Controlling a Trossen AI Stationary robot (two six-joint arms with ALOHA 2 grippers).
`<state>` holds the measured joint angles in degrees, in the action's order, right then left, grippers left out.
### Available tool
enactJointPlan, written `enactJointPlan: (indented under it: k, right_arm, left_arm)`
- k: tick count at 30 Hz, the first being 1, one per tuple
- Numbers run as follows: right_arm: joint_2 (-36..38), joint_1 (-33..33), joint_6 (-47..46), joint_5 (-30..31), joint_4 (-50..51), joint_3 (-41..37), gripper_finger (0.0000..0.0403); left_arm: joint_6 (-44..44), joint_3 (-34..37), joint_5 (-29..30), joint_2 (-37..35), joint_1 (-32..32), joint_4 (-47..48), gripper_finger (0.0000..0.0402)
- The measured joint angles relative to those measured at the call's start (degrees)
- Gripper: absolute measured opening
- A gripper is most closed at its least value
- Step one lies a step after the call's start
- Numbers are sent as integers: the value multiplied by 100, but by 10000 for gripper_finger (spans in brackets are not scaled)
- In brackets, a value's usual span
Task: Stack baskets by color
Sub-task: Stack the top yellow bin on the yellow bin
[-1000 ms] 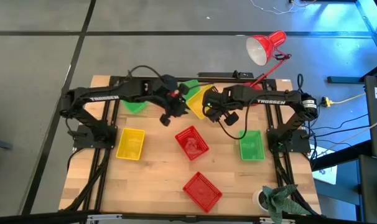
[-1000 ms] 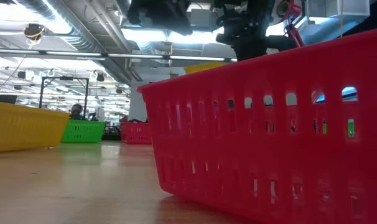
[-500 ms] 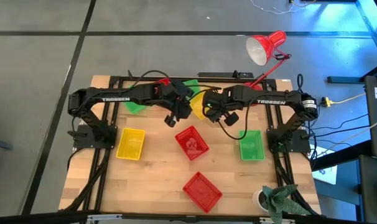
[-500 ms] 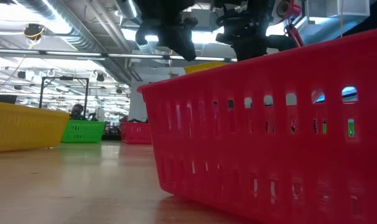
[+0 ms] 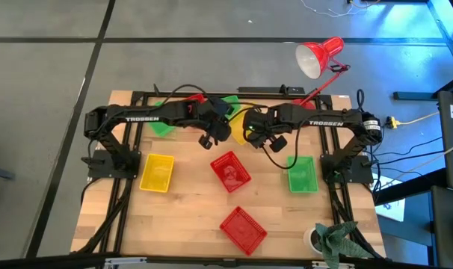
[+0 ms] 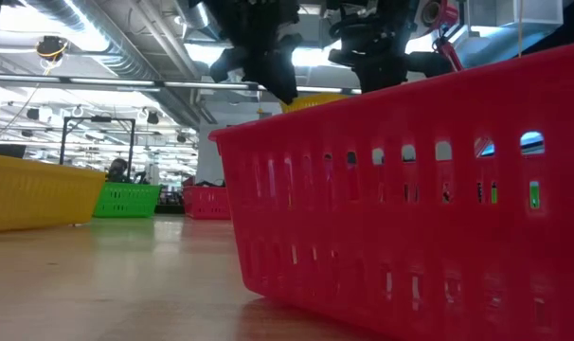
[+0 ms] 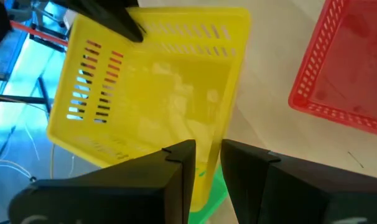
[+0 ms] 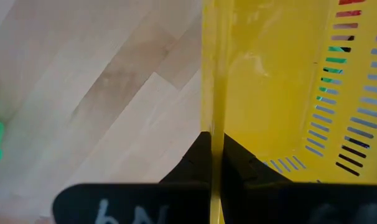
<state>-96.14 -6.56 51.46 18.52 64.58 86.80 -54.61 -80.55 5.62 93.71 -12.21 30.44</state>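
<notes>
- The right gripper (image 8: 211, 146) is clamped on the rim of a yellow basket (image 5: 240, 127), holding it tilted above the far middle of the table (image 5: 189, 217).
- The left gripper (image 7: 206, 155) meets the same yellow basket from the other side; its fingers (image 7: 179, 163) straddle the basket's near wall, one on each side, parted only a little, and whether they press the wall cannot be told.
- A green basket (image 5: 161, 127) lies at the far left, partly under the left arm; a second bit of green (image 5: 228, 100) shows behind the held basket.
- Another yellow basket (image 5: 157, 172) rests at the left side of the table.
- Two red baskets lie apart: one (image 5: 231, 171) in the middle, just in front of both grippers, one (image 5: 243, 228) near the front edge.
- One more green basket (image 5: 302, 174) sits at the right.
</notes>
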Motion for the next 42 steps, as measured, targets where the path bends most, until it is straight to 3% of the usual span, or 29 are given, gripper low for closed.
enactJointPlan:
  k: [14,18,22,28,42]
  right_arm:
    - [0,52,-14,-7,-43,0,2]
    - [0,49,0,56,-51,0,2]
    - [3,53,7,13,-67,0,19]
    - [4,54,-47,-24,-275,2,43]
    - [4,159,-279,-48,-485,2,42]
  left_arm:
    - [181,-2,168,595,30,-87,65]
    - [347,-2,757,621,180,-87,24]
    - [170,2,834,621,232,-94,4]
    - [203,2,829,619,232,-158,1]
    - [501,2,531,599,230,106,0]
